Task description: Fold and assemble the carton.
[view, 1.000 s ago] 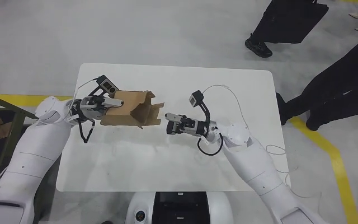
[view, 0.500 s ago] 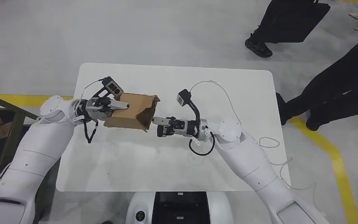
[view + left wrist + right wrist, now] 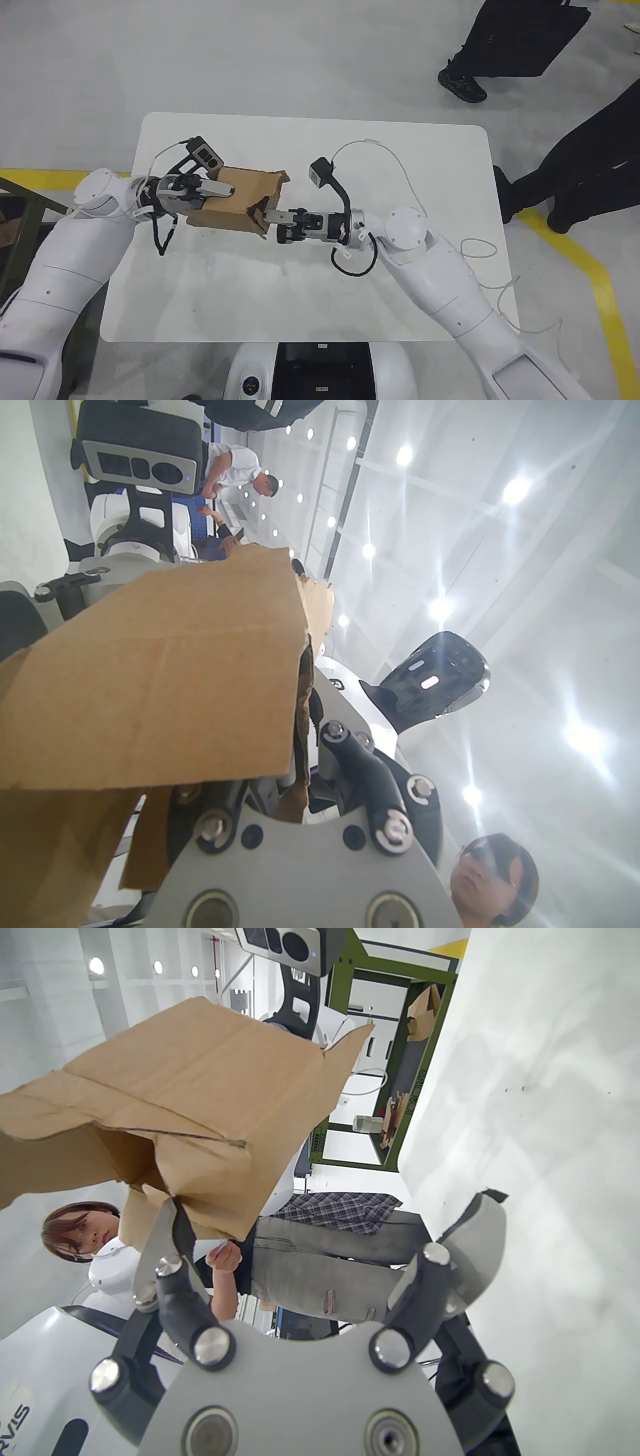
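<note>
The carton (image 3: 240,200), of plain brown cardboard, is held over the part of the white worktop (image 3: 400,290) on the robot's left, with its open end turned toward the middle. One wall of it is pinched by the left pincer (image 3: 218,187); in the left wrist view the cardboard edge is seen running down between the closed jaws. The right pincer (image 3: 327,1208) is spread wide at the open end, where the flaps (image 3: 200,1163) are partly folded inward. One of its fingers (image 3: 160,1238) is laid against a flap edge, while the other is set apart, well clear of the worktop. In the right wrist view a strip of open room is seen between the carton and the worktop surface, so the carton is carried clear of it on that side.

The worktop is a white slab with rounded corners, faintly marked with grey smudges and a few dark specks. A thin white cable (image 3: 375,142) is looped across it behind the right arm. Around the worktop a pale grey floor (image 3: 300,60) is laid, crossed by yellow lines (image 3: 590,270). A green rack (image 3: 435,1043) is stood beyond the worktop on the left arm's side, and brown cardboard pieces (image 3: 425,1008) are stacked in it. Overhead, a white ceiling (image 3: 525,600) is lit by rows of round lamps (image 3: 515,490).
</note>
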